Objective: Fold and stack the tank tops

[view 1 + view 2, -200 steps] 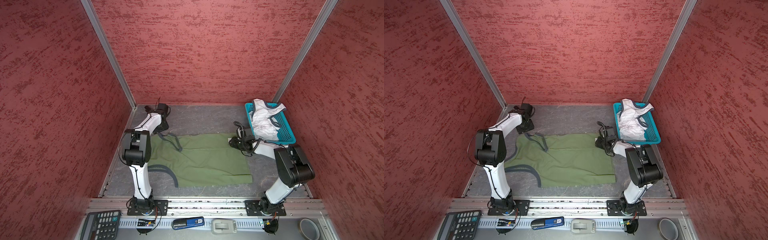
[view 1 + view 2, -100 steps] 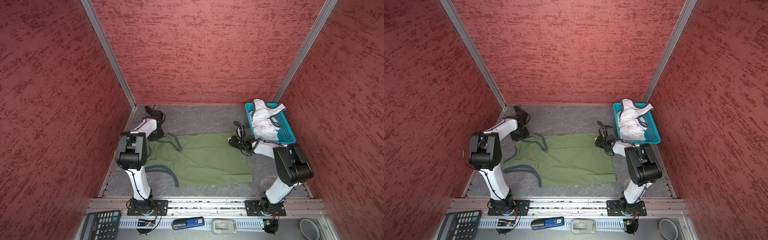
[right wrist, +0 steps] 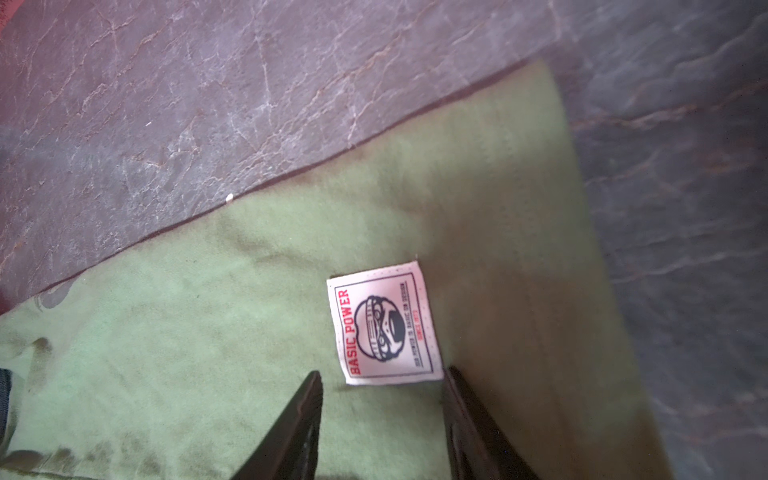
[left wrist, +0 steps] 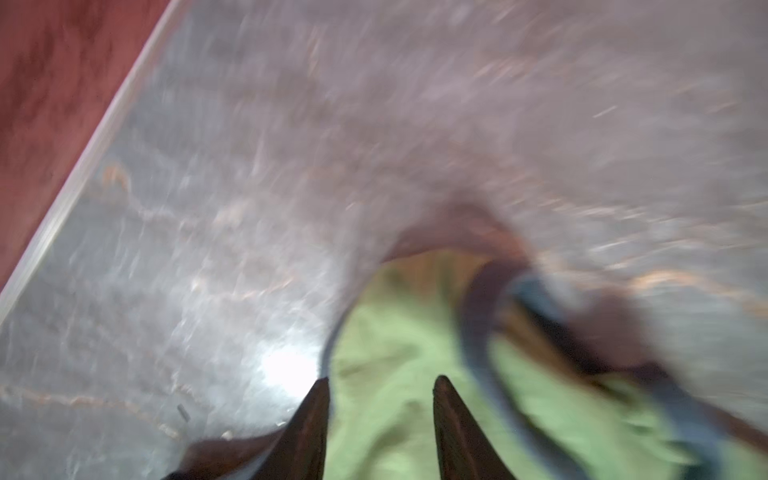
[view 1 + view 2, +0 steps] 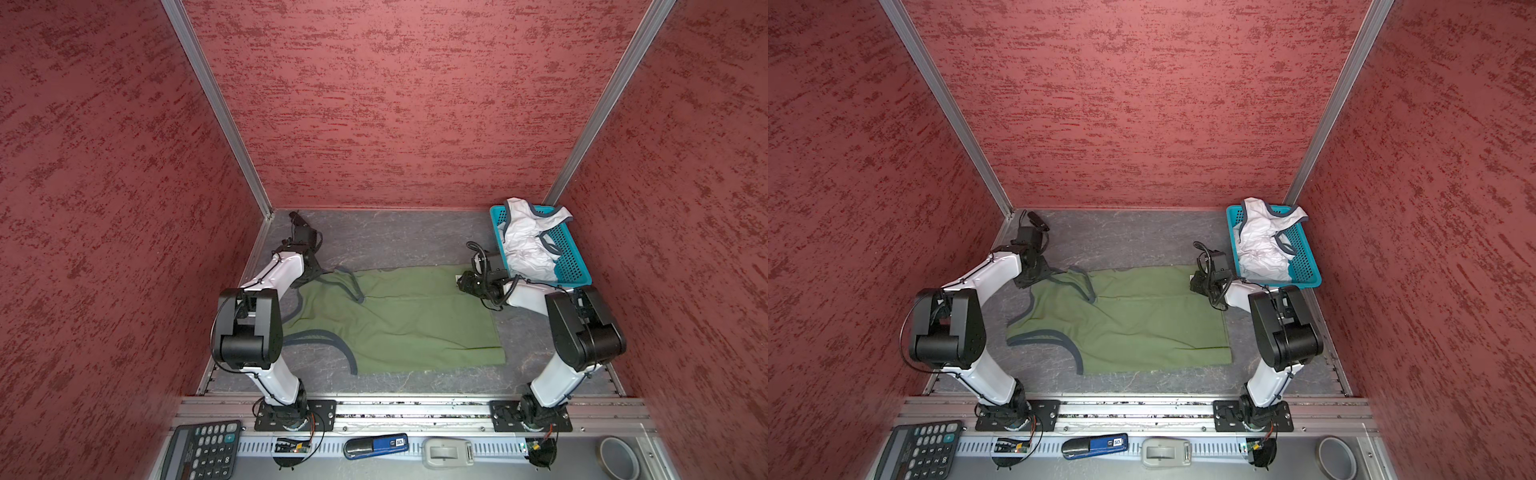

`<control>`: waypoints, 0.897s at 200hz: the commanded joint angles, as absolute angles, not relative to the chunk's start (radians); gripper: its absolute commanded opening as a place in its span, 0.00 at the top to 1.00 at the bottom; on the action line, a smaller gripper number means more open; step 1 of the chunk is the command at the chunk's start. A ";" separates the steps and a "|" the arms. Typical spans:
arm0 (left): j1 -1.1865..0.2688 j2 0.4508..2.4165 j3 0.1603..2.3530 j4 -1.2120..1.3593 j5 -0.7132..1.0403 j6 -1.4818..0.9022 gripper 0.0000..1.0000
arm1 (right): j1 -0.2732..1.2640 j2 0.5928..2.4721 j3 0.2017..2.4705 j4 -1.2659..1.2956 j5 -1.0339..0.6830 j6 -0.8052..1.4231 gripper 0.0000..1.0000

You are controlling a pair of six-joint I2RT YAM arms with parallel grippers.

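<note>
I see the green top (image 5: 399, 316) flat on the table (image 5: 395, 237), the white top (image 5: 528, 245) crumpled in the far-right basket (image 5: 575, 266) — left gripper (image 4: 380, 384) at the far strap (image 5: 351, 282), right gripper (image 3: 382, 376) at the far hem (image 3: 552, 208), both part-open and empty — so I'd next pinch both and fold nearward.

The right claw (image 3: 383, 372) stands with fingers apart above the olive tank top (image 3: 199, 332), a white label (image 3: 384, 324) just ahead between them.

Left gripper (image 4: 380, 380): low at 10 o'clock of the workspace, jaws parted. Right gripper (image 3: 382, 372): low at 2 o'clock, jaws parted, pointing toward 9 o'clock.
</note>
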State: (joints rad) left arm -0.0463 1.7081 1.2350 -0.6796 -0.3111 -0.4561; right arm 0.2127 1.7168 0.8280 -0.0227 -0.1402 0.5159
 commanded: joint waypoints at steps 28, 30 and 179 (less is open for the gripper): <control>-0.078 1.877 1.423 -0.796 -0.365 -0.369 0.53 | 0.207 1.765 0.811 -0.104 -0.077 0.520 0.51; -0.080 1.885 1.429 -0.801 -0.364 -0.365 0.53 | 0.207 1.766 0.811 -0.103 -0.077 0.520 0.51; -0.070 2.145 1.639 -0.947 -0.378 -0.351 0.78 | 0.208 1.779 0.818 -0.108 -0.074 0.520 0.51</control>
State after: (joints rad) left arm -0.0822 2.1418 1.6226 -0.9447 -0.3645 -0.3458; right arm 0.2127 1.7245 0.8330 -0.0154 -0.1314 0.5159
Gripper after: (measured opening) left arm 0.251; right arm 0.494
